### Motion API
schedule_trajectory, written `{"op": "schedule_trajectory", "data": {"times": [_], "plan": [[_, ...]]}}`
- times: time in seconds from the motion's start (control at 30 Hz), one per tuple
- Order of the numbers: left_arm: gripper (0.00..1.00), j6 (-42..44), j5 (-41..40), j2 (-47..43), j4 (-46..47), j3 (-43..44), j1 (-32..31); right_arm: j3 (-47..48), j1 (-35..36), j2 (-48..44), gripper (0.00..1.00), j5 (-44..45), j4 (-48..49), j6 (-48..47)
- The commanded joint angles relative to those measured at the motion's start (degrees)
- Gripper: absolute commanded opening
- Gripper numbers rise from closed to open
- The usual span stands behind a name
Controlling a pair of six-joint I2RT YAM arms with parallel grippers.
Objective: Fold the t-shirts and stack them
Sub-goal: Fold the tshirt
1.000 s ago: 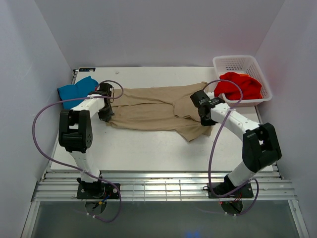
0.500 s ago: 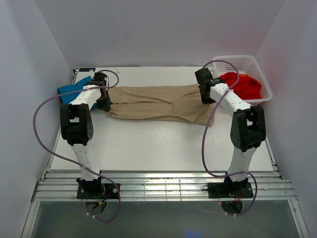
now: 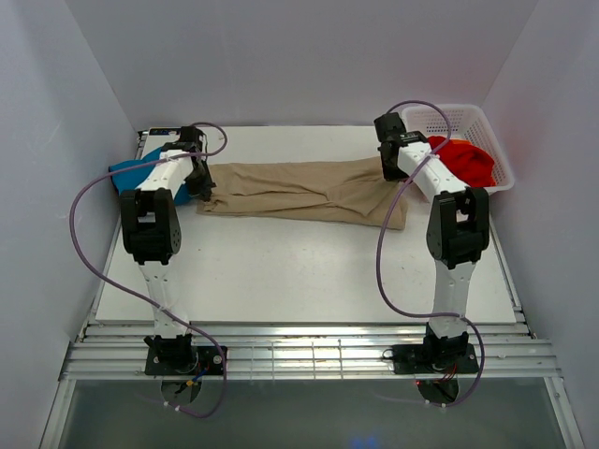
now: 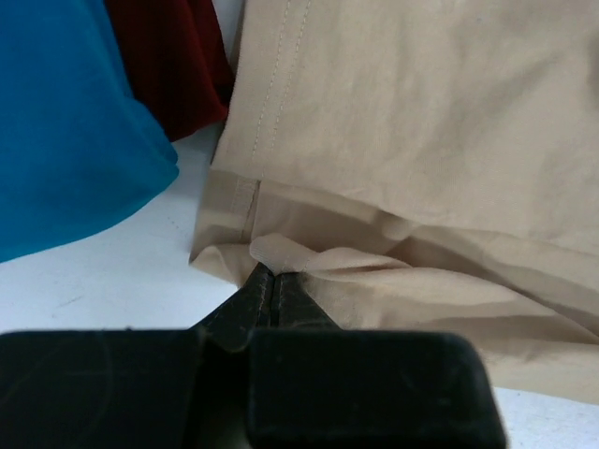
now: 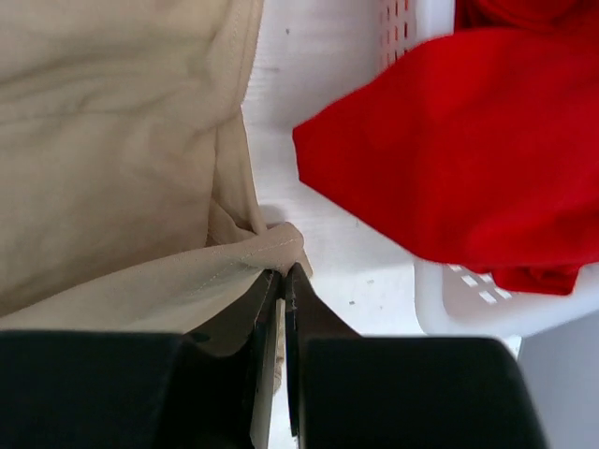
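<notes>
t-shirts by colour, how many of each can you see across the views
tan-beige t-shirt: 1
teal-blue t-shirt: 1
bright red t-shirt: 1
dark red t-shirt: 1
total: 4

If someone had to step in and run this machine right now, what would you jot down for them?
Left gripper: shut on the tan shirt's left end.
Right gripper: shut on its right end.
Tan shirt lies stretched across the table, apparently folded once lengthwise.
Teal shirt and dark red shirt: far left, side by side.
Bright red shirt: in the basket.
Left: finish tan, fold bright red, stack.
</notes>
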Motion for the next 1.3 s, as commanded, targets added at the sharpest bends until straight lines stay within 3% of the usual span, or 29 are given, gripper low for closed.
{"op": "schedule_trajectory", "data": {"times": [0.0, 0.3, 0.63, 1.07, 1.27], "plan": [[0.0, 1.2, 0.3, 1.8, -2.0, 3.3, 0.6, 5.7, -0.5, 2.9, 0.08, -0.8, -1.4, -1.1], [0.0, 0.6, 1.0, 3.6, -4.0, 9.0, 1.1, 14.4, -1.0, 8.9, 0.08, -1.1, -3.5, -2.4], [0.0, 0.4, 5.0, 5.1, -4.6, 11.5, 5.1, 17.7, -1.4, 13.2, 0.08, -1.5, -3.3, -2.8], [0.0, 1.5, 10.1, 12.0, -3.9, 19.8, 5.2, 13.3, -1.4, 13.6, 0.08, -3.0, 1.1, -1.3], [0.02, 1.2, 8.5, 13.1, -3.9, 24.9, 5.3, 11.4, -1.4, 11.1, 0.09, -2.7, 5.3, -1.3]]}}
